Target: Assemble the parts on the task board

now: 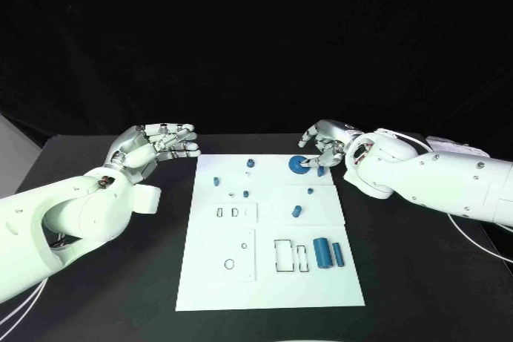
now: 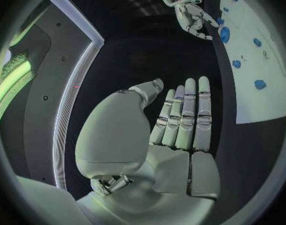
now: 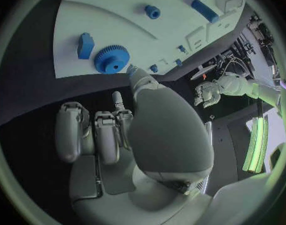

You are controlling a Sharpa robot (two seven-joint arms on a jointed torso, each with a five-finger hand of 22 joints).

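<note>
The white task board (image 1: 267, 238) lies in the middle of the black table (image 1: 428, 283), with small blue parts scattered over it: a blue gear (image 1: 299, 163) at its 12 o'clock edge, small pegs (image 1: 249, 163) near the top, and two blue cylinders (image 1: 321, 254) toward 4 o'clock. The right hand (image 1: 326, 145) sits at the board's 1 o'clock corner, fingers bent and apart, one fingertip (image 3: 132, 70) just beside the gear and nothing gripped. The left hand (image 1: 159, 145) hovers off the board's 10 o'clock corner, fingers stretched out side by side and holding nothing.
</note>
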